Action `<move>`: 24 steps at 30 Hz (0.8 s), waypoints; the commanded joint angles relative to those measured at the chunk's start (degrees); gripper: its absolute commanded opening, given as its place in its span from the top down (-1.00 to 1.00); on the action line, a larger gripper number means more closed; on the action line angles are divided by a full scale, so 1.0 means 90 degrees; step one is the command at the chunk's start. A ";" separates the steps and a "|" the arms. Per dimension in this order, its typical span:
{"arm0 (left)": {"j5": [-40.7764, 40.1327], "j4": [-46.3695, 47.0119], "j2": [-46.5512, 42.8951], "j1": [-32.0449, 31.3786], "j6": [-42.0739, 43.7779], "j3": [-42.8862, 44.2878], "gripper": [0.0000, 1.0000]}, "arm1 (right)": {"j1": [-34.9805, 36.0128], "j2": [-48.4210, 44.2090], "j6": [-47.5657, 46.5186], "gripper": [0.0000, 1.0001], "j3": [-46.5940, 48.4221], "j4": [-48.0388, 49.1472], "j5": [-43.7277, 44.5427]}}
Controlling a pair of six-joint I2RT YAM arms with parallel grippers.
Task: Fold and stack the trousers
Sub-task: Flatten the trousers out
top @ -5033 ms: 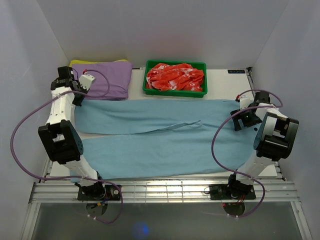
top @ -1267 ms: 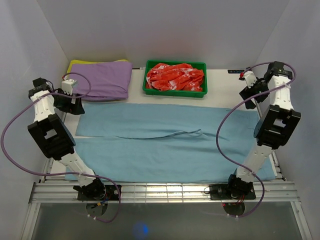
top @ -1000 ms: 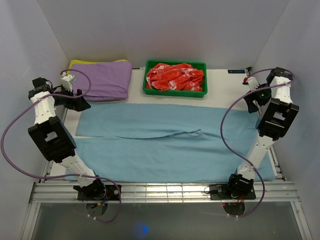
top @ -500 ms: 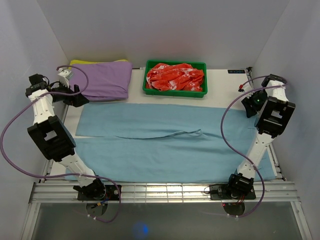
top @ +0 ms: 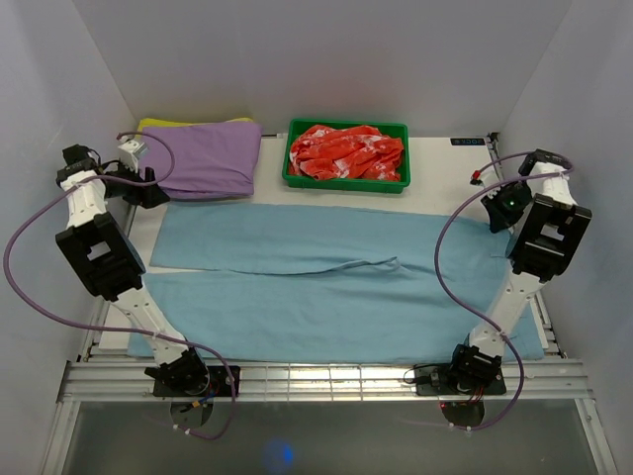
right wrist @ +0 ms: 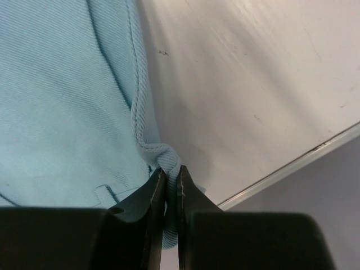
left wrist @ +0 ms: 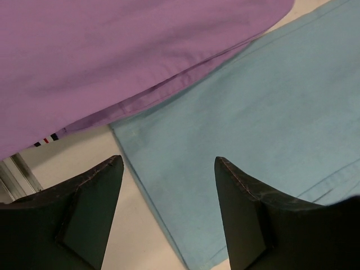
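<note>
**Far corners of the trousers: one gripped, one lined up**

The sky-blue trousers [top: 326, 297] lie flat across the tabletop [top: 445, 173], legs running left to right, which suits a lengthwise fold of one leg over the other. At the far right corner, the right gripper [right wrist: 167, 174] is pinched together on a bunched bit of the waistband edge, close to the tabletop's rim. At the far left, the left gripper [left wrist: 169, 163] hangs with its jaws apart over the hem corner, holding nothing, probably placed to take a matching grip so both ends lift evenly. Just beyond that corner sits the purple garment [top: 208, 153], likely the stacking spot. The green tray [top: 346, 184] of red-and-white cloth [top: 346, 150] stands apart at the back.
</note>
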 commanded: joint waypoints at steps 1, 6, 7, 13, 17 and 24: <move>-0.0232 0.0610 0.0286 0.0031 -0.0130 0.0165 -0.52 | 0.0117 -0.0567 -0.0958 0.84 -0.0259 0.0068 -0.0093; -0.0661 0.2365 0.0453 -0.0037 -0.1495 -0.0528 -0.47 | 0.0205 -0.0597 -0.0919 0.84 -0.0358 0.0127 0.0024; -0.0662 0.2524 0.0540 -0.0056 -0.1614 -0.0607 -0.47 | 0.0206 -0.0587 -0.0909 0.84 -0.0358 0.0127 0.0044; -0.0380 0.3501 0.0834 -0.0066 -0.2502 -0.1134 -0.47 | 0.0254 -0.0626 -0.0870 0.85 -0.0426 0.0117 0.0112; -0.0398 0.4341 0.0892 -0.0086 -0.3137 -0.1486 -0.48 | 0.0255 -0.0655 -0.0860 0.84 -0.0495 0.0108 0.0103; -0.0604 0.4635 0.1263 -0.0281 -0.3354 -0.1408 -0.43 | 0.0274 -0.0636 -0.0831 0.85 -0.0553 0.0098 0.0132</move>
